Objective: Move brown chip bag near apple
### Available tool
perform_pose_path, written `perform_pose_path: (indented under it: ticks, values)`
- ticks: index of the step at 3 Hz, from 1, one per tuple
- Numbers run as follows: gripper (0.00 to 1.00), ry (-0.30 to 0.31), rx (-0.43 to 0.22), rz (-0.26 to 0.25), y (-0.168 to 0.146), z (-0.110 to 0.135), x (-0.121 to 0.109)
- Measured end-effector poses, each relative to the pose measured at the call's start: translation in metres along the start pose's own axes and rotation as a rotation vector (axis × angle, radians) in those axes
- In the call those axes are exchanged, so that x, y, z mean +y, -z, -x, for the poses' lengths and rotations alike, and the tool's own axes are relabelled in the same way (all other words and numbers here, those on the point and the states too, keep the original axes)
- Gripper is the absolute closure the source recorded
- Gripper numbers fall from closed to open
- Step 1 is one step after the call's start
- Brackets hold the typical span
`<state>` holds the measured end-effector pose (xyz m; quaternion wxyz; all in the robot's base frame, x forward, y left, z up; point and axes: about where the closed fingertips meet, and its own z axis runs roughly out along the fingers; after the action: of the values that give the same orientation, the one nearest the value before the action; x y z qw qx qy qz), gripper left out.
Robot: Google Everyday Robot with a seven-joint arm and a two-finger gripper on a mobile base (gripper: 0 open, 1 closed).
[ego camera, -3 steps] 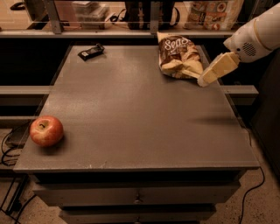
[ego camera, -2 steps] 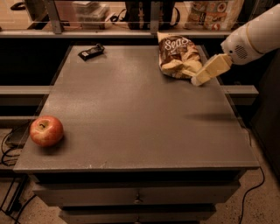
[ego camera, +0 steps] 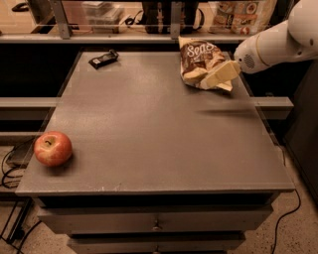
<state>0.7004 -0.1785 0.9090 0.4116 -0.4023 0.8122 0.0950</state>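
The brown chip bag [ego camera: 198,55] lies at the far right of the grey table [ego camera: 149,124], with a dark brown top, white lettering and a pale lower part. The red apple [ego camera: 52,148] sits at the near left edge of the table, far from the bag. My gripper [ego camera: 218,76] reaches in from the right on a white arm [ego camera: 271,44]. It is low over the bag's lower right part and covers some of it. I cannot tell whether it touches the bag.
A small flat black object [ego camera: 103,59] lies at the table's far left. A shelf with bags and clutter [ego camera: 238,12] runs behind the table. Drawers [ego camera: 156,225] sit under the front edge. Cables [ego camera: 12,163] hang at the left.
My gripper has moved left, from just right of the bag to over its lower right part. The bag and apple have not moved.
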Motion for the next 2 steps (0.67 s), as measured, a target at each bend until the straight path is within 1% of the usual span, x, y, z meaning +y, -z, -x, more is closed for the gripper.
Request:
perform_pose_path:
  ticks: [1, 2]
  values:
    - [0.0, -0.039, -0.027, -0.008, -0.035, -0.004, -0.019]
    - [0.0, -0.074, -0.028, 0.012, -0.065, -0.01, -0.027]
